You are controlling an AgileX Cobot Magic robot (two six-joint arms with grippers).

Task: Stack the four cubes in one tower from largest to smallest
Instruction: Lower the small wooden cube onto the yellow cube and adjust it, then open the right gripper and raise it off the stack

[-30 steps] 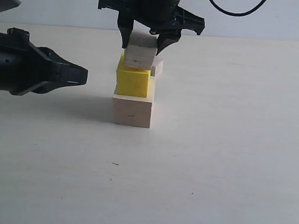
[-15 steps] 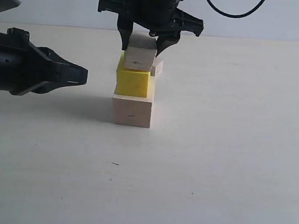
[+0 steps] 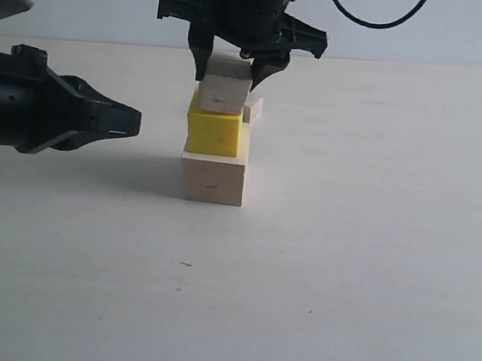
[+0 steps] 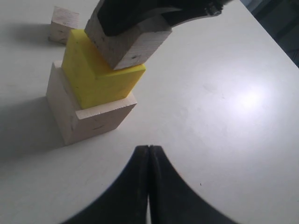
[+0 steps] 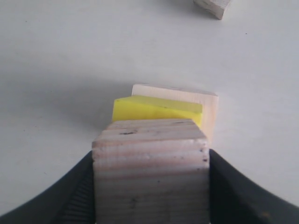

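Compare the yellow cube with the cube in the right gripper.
The yellow cube is bright yellow, the gripped cube bare pale wood. The yellow cube outsizes the gripped cube. The yellow cube sits flat on the big pale cube; the gripped cube is tilted in the right gripper. Both are cubes.

Large cube [image 3: 212, 180] pale bare wood, few dark specks. Yellow cube [image 3: 214, 132] bright plain yellow. Medium cube [image 5: 150, 172] pale wood, brownish horizontal grain stripes. Small cube [image 4: 64, 24] pale, speckled. Left gripper [image 3: 131, 121] and right gripper [image 3: 230, 74] black. Table [image 3: 372, 246] off-white.
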